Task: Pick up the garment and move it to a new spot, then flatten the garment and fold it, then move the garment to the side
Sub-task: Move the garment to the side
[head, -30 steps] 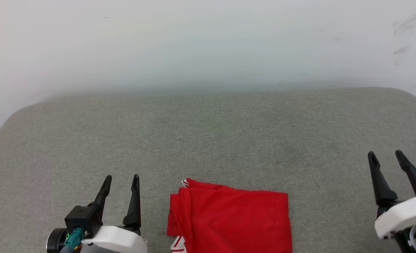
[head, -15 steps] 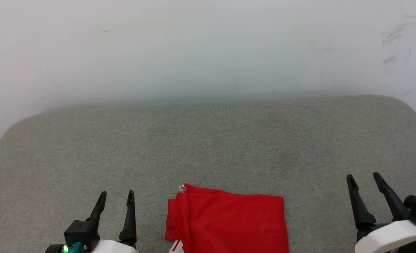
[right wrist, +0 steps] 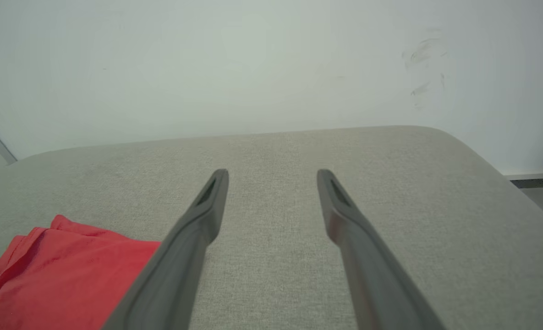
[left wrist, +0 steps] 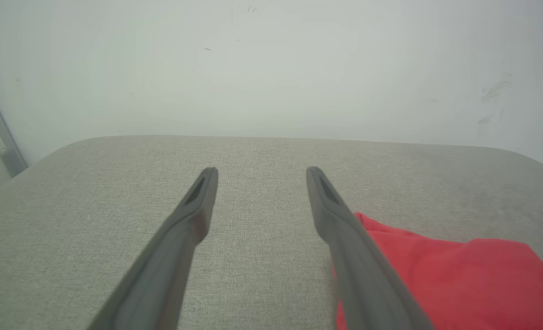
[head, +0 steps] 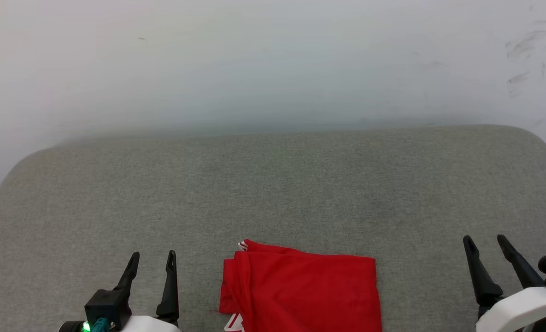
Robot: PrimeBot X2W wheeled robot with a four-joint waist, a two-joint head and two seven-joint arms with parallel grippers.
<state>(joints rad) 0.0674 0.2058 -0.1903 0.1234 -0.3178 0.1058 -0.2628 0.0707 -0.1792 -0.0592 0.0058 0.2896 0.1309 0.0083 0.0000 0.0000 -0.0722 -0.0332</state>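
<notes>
The garment [head: 300, 290], a red T-shirt folded into a compact rectangle, lies flat at the near edge of the grey fabric-covered desk [head: 273, 184], between the two claws and touching neither. The left claw [head: 153, 254] and the right claw [head: 485, 239] are both spread and empty, fingers pointing away from the robot; the left is near the shirt, the right well apart. This flanking posture suits a two-sided grasp, and with the fold apparently complete, the outstanding step is probably moving the garment aside.

Right of the left gripper [head: 153, 253], the shirt [head: 300, 290] was cut by the bottom edge, its white marking unreadable.
</notes>
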